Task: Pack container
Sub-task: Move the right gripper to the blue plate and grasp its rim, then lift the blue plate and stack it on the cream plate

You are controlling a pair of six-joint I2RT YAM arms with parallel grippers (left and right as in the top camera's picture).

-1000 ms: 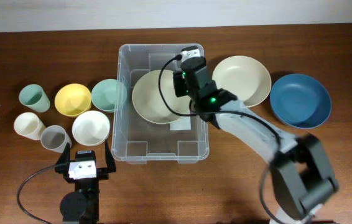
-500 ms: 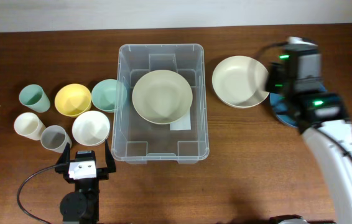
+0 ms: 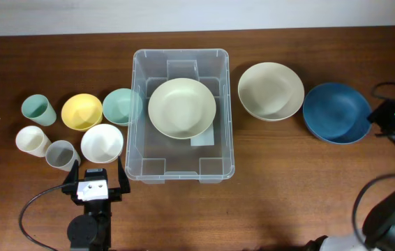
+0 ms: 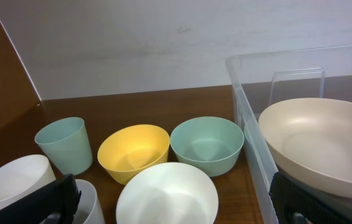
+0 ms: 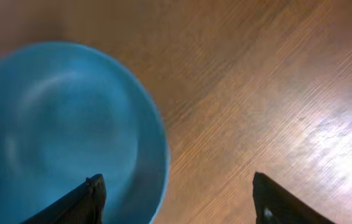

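On the brown wooden table [image 3: 274, 181], the right gripper [image 5: 177, 198] hovered empty with its jaws spread wide, one finger over the edge of the blue bowl [image 5: 64, 130] and bare wood under the gap. Beyond that bowl sat a beige bowl [image 3: 271, 90], then the container [image 3: 139, 118], well away, with one cream bowl [image 3: 181, 108] already inside; the left gripper [image 3: 93, 183], also wide open, sat past it. Closing from here would likely pinch only the rim, so the blue bowl could tip or skid.
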